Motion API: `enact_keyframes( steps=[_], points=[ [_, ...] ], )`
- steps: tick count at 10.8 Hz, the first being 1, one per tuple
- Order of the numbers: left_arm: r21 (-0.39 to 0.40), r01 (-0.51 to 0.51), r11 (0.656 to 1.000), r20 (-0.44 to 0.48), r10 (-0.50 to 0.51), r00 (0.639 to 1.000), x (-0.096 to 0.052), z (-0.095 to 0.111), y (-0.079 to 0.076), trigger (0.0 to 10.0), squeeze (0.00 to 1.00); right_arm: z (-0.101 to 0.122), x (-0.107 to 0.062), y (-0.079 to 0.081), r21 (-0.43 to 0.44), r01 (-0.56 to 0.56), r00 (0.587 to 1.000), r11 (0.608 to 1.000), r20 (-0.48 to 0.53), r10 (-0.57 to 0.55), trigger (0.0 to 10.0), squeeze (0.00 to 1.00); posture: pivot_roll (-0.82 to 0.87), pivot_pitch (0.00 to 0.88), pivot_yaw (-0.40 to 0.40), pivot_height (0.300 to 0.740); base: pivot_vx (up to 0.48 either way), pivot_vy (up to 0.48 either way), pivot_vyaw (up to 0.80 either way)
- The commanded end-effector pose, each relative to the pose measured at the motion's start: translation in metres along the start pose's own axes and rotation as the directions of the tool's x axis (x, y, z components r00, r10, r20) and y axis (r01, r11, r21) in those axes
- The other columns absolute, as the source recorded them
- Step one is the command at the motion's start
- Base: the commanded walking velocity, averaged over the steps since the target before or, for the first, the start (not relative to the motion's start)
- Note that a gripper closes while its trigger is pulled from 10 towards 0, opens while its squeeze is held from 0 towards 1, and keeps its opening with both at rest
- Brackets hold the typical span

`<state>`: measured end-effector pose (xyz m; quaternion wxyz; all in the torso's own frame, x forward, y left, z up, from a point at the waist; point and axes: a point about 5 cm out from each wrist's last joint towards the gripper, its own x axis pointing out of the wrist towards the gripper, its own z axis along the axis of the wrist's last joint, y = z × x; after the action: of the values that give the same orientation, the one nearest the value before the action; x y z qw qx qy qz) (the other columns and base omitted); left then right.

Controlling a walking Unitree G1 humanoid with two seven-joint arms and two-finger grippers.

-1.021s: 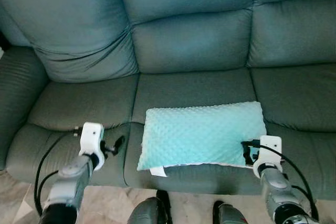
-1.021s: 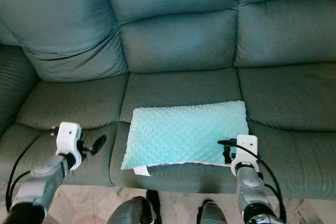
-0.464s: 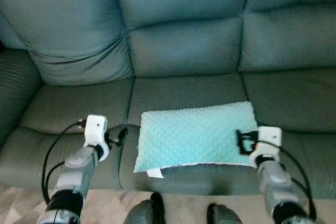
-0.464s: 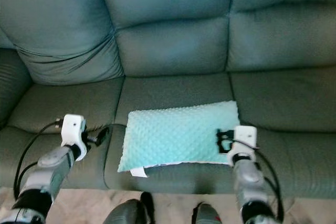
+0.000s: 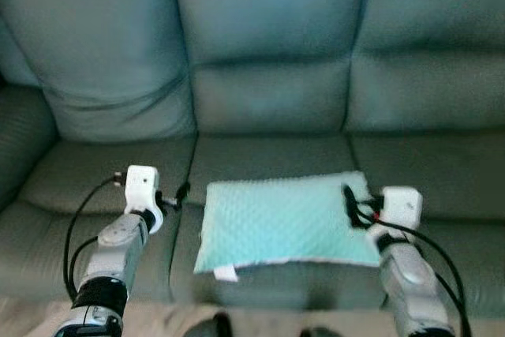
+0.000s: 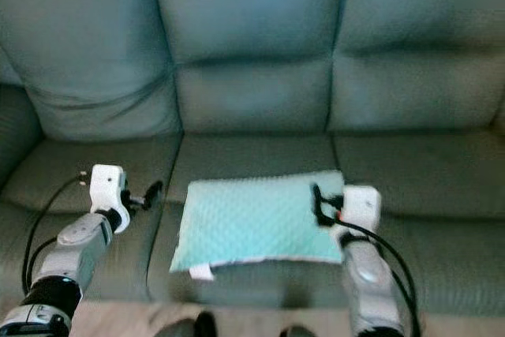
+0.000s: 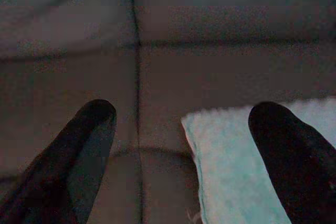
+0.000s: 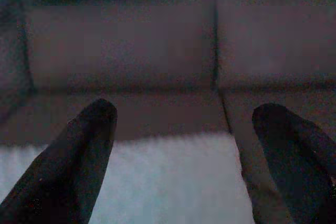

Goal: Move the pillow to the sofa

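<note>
My right gripper has slid over the pillow lying on the sofa middle seat, both grippers spread wide, left gripper beside it, so I'll withdraw cleanly.

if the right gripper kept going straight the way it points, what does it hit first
Probably the sofa's back cushion. The open right gripper looks over the pillow's corner toward it, though depth is hard to judge.
</note>
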<state>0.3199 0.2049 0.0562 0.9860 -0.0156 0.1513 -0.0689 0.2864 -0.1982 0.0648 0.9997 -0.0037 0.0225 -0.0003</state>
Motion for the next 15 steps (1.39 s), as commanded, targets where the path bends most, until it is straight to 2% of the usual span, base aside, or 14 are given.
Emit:
enact_keyframes(
  steps=[1,3,5,8,10,11,12,14,15],
  points=[
    [0.001,-0.061,0.998,0.070,0.061,0.996,-0.006,0.009,0.010,10.0,0.00,0.008,0.003,0.012,0.010,-0.016,1.000,1.000,0.022,0.015,10.0,1.00,-0.09,0.002,0.078,0.740,0.000,0.000,0.00],
    [0.018,-0.049,0.999,0.169,0.045,0.985,-0.013,0.022,-0.001,10.0,0.00,0.029,0.007,0.023,0.020,-0.026,0.998,0.999,0.064,0.025,10.0,1.00,-0.09,0.000,0.063,0.740,0.000,0.000,0.00],
    [-0.010,-0.036,0.999,0.183,0.038,0.982,-0.015,0.022,-0.010,10.0,0.00,0.040,0.009,0.023,0.021,-0.030,0.996,0.999,0.086,0.028,10.0,1.00,-0.10,0.000,0.059,0.740,0.000,0.000,0.00],
    [-0.040,-0.105,0.994,0.185,0.110,0.977,-0.010,0.023,-0.020,10.0,0.00,0.044,0.009,0.018,0.023,0.000,0.997,1.000,0.076,-0.001,10.0,1.00,-0.14,0.000,0.051,0.740,0.000,0.000,0.00],
    [-0.058,-0.149,0.987,0.186,0.158,0.970,-0.007,0.028,-0.019,10.0,0.00,0.051,0.009,0.016,0.041,0.009,0.996,0.999,0.084,-0.013,10.0,1.00,-0.15,0.000,0.046,0.740,0.000,0.000,0.00],
    [-0.065,-0.215,0.974,0.167,0.223,0.960,-0.008,0.029,-0.016,10.0,0.00,0.051,0.009,0.012,0.042,0.028,0.997,0.999,0.068,-0.031,10.0,1.00,-0.16,0.000,0.040,0.740,0.000,0.000,0.00],
    [-0.071,-0.234,0.970,0.171,0.243,0.955,-0.011,0.030,-0.016,10.0,0.00,0.051,0.009,0.010,0.040,0.026,0.998,0.999,0.057,-0.028,10.0,0.00,-0.15,0.000,0.037,0.740,0.000,0.000,0.00],
    [-0.077,-0.174,0.982,0.220,0.186,0.958,-0.012,0.036,-0.019,10.0,0.00,0.052,0.010,0.013,0.015,0.009,0.999,1.000,0.048,-0.009,10.0,0.00,-0.15,0.000,0.029,0.740,0.000,0.000,0.00],
    [-0.119,-0.184,0.976,0.201,0.206,0.958,-0.011,0.034,-0.018,10.0,0.00,0.052,0.010,0.014,0.007,-0.003,0.999,1.000,0.042,0.003,10.0,0.00,-0.15,0.000,0.026,0.740,0.000,0.000,0.80]
  ],
)
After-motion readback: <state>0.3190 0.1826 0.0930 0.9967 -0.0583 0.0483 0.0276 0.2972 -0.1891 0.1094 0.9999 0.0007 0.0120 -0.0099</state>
